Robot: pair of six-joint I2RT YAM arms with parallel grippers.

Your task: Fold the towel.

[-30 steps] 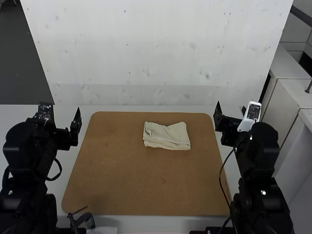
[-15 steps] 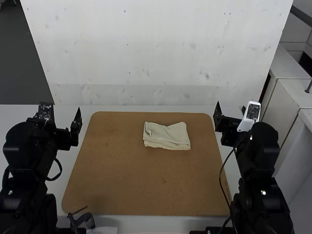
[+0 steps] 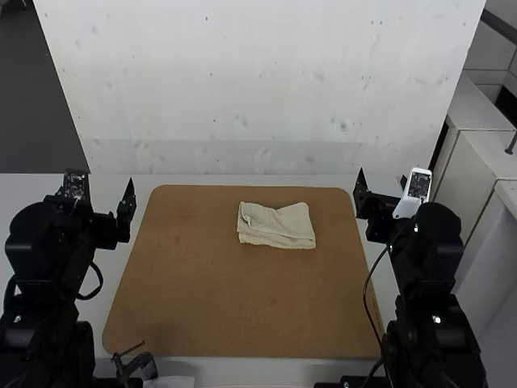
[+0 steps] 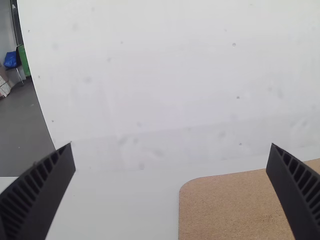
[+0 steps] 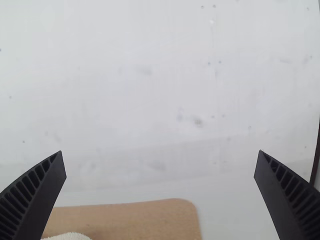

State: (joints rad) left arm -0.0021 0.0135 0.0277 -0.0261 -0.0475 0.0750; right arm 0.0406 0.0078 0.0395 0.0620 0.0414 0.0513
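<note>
The towel (image 3: 277,225) lies on the far half of the brown board (image 3: 234,311), a little right of its middle, folded into a small, slightly rumpled bundle with layered edges on the near side. Just off the board's far left corner is the left gripper (image 3: 98,187), its jaws wide apart with nothing between them. The right gripper (image 3: 384,179) is by the board's far right corner, jaws also spread and empty. The pale edge in the right wrist view is probably the towel. Under the board is the white table (image 3: 174,179).
</note>
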